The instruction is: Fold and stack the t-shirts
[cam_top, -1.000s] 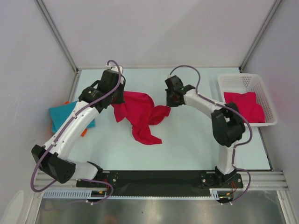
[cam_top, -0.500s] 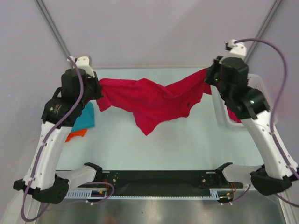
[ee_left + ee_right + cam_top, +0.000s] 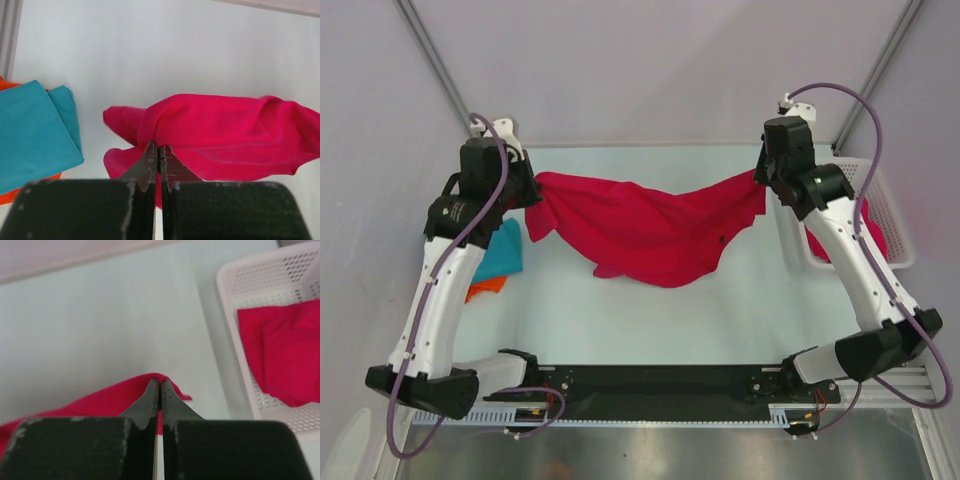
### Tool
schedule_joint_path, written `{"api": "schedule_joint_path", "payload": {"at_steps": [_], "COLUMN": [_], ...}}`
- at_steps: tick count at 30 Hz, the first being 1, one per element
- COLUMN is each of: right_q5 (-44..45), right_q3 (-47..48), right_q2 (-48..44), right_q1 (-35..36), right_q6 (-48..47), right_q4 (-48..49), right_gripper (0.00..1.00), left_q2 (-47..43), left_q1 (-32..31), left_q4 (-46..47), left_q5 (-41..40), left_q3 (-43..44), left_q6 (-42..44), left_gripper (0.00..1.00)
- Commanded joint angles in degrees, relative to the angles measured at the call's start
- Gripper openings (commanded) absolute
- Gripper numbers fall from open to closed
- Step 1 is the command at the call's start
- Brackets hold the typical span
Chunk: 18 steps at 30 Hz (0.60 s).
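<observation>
A crimson red t-shirt hangs stretched between my two grippers above the table, sagging in the middle. My left gripper is shut on its left edge; the left wrist view shows the closed jaws pinching the red cloth. My right gripper is shut on its right edge, with its jaws closed on a red fold. A folded teal t-shirt lies on an orange one at the left, also in the left wrist view. Another red t-shirt lies in the basket.
The white plastic mesh basket stands at the right edge of the table, partly behind my right arm; it shows in the right wrist view. Grey walls and metal posts enclose the back and sides. A black rail runs along the near edge.
Both grippers rose from the table with the red t-shirt and moved apart, stretching it. In the last half second the shirt spread wider and its hanging middle swung right.
</observation>
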Motion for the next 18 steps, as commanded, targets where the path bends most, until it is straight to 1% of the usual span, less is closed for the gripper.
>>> {"api": "schedule_joint_path", "payload": {"at_steps": [1, 2, 3, 4, 6, 7, 8, 9, 12, 13, 14, 15, 16, 18], "right_q5": [-5.2, -6.6, -8.6, -9.3, -9.7, -9.9, -9.5, -8.4, -8.2, -8.9, -9.5, -10.7, -11.0, -10.7], "right_q3": [1.9, 2.5, 4.1, 8.4, 13.7, 17.3, 18.8, 20.1, 24.0, 25.2, 27.3, 28.0, 28.2, 25.9], "right_q2": [5.2, 7.7, 10.6, 17.4, 23.2, 26.1, 30.0, 31.7, 35.6, 36.4, 37.5, 37.7, 37.6, 35.6], "right_q1": [-4.0, -5.2, -7.1, -7.9, -8.6, -8.8, -8.9, -8.9, -9.7, -10.0, -10.0, -9.8, -9.6, -8.1], "right_q6": [-2.4, -2.9, -3.5, -3.8, -4.7, -5.9, -6.7, -7.0, -6.9, -6.3, -5.9, -5.4, -5.2, -4.6], "right_q4": [4.8, 6.5, 6.3, 3.8, 1.1, 0.1, -0.3, -0.5, -0.6, -1.5, -2.1, -2.8, -3.1, -2.5], "right_gripper": [0.00, 0.00, 0.00, 0.00, 0.00, 0.00, 0.00, 0.00, 0.00, 0.06, 0.16, 0.20, 0.27, 0.36], "left_q2": [5.0, 9.4, 11.4, 13.2, 18.1, 19.6, 20.6, 22.8, 24.9, 25.7, 26.3, 26.5, 27.2, 27.5], "left_q1": [4.1, 5.2, 5.5, 5.5, 5.6, 5.6, 5.7, 5.7, 5.8, 5.8, 6.0, 6.2, 6.2, 6.7], "left_q4": [6.8, 7.8, 8.1, 8.5, 10.3, 10.7, 11.6, 11.9, 12.1, 12.2, 12.6, 12.8, 12.9, 13.1], "left_q5": [7.5, 11.3, 13.2, 14.7, 17.2, 17.7, 18.4, 19.0, 18.7, 18.4, 18.4, 18.2, 17.7, 17.4], "left_q3": [-0.1, 0.1, 0.5, 0.7, 0.8, 1.0, 1.1, 1.3, 2.2, 2.5, 2.7, 2.7, 2.6, 2.2], "left_q6": [0.0, -0.2, -0.4, -1.1, -1.3, -1.7, -1.8, -1.8, -1.5, -1.5, -1.5, -1.5, -1.5, -1.6], "left_gripper": [0.00, 0.00, 0.00, 0.00, 0.00, 0.00, 0.00, 0.00, 0.00, 0.00, 0.00, 0.00, 0.00, 0.00]}}
